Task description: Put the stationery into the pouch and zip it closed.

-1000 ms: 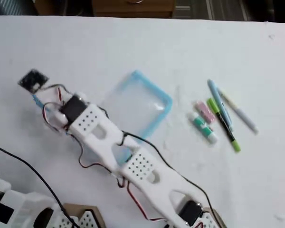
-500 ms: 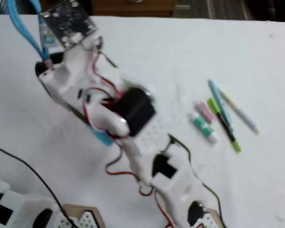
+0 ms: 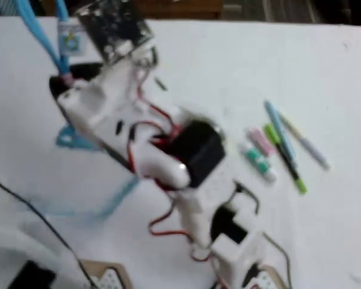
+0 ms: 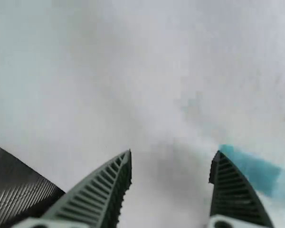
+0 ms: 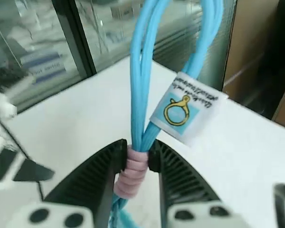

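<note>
In the high view, the right pincer (image 3: 66, 83) is pinching the pouch's blue cord (image 3: 45, 36) well above the table (image 3: 240, 54). The pouch (image 3: 78, 139) is hanging blurred below it, and the pens (image 3: 281, 147) are lying well apart. A swinging pouch could land crumpled with its mouth shut.

In the left wrist view, the left pincer (image 4: 173, 153) is hanging spread over the table, just beside a blue pouch corner (image 4: 249, 168), and it may miss that edge.

In the right wrist view, the jaws are squeezing a pink bead (image 5: 129, 168) on the cord, under a label (image 5: 187, 107). The bead could slip free.
</note>
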